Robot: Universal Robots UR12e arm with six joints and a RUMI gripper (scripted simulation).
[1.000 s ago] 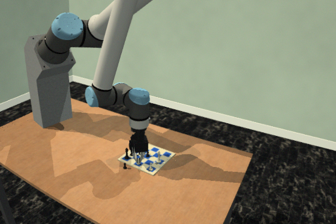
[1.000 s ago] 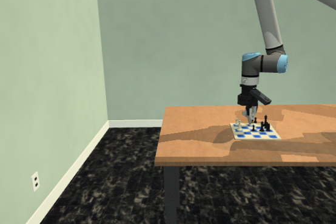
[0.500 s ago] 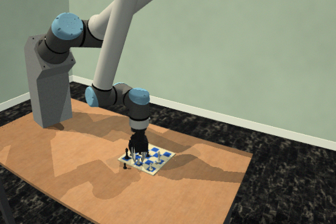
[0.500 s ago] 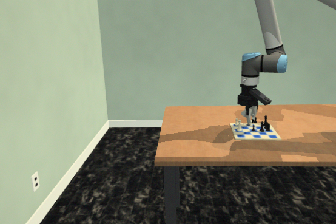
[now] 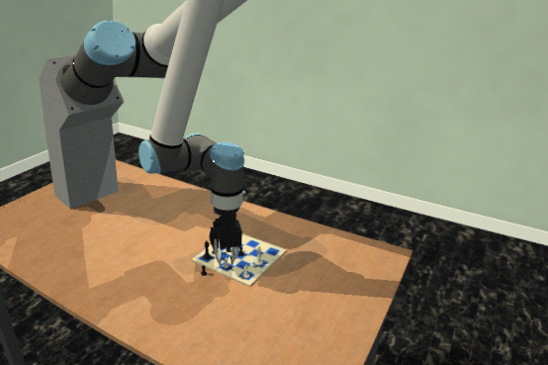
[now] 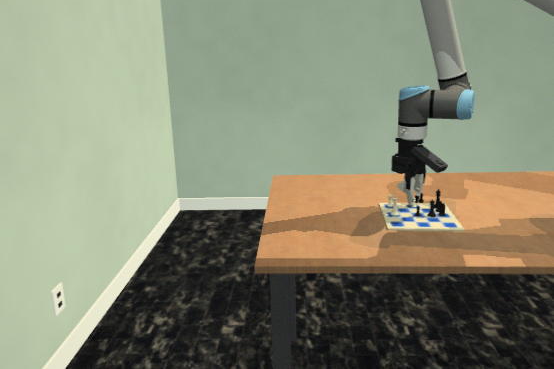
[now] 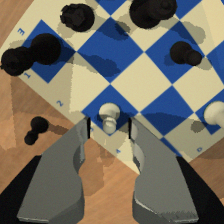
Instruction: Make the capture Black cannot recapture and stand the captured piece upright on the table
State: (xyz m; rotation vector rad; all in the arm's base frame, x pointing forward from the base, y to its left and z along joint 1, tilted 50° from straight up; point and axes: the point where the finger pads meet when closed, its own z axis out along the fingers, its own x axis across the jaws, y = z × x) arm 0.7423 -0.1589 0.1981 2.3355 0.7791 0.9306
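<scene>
While the gripper (image 7: 109, 131) stands released, a white pawn (image 7: 108, 116) sits upright between its parted fingers, lower centre.

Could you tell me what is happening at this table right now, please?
A grey-and-white robot arm's gripper hangs over a small blue-and-cream chessboard. Its fingers stand apart on either side of a white pawn standing upright on a blue square, holding nothing. A small black pawn stands on the wooden table beside the board.

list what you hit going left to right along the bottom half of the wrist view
black pawn on the table → left finger → white pawn standing free between the fingers → right finger → white piece at the right edge
</scene>
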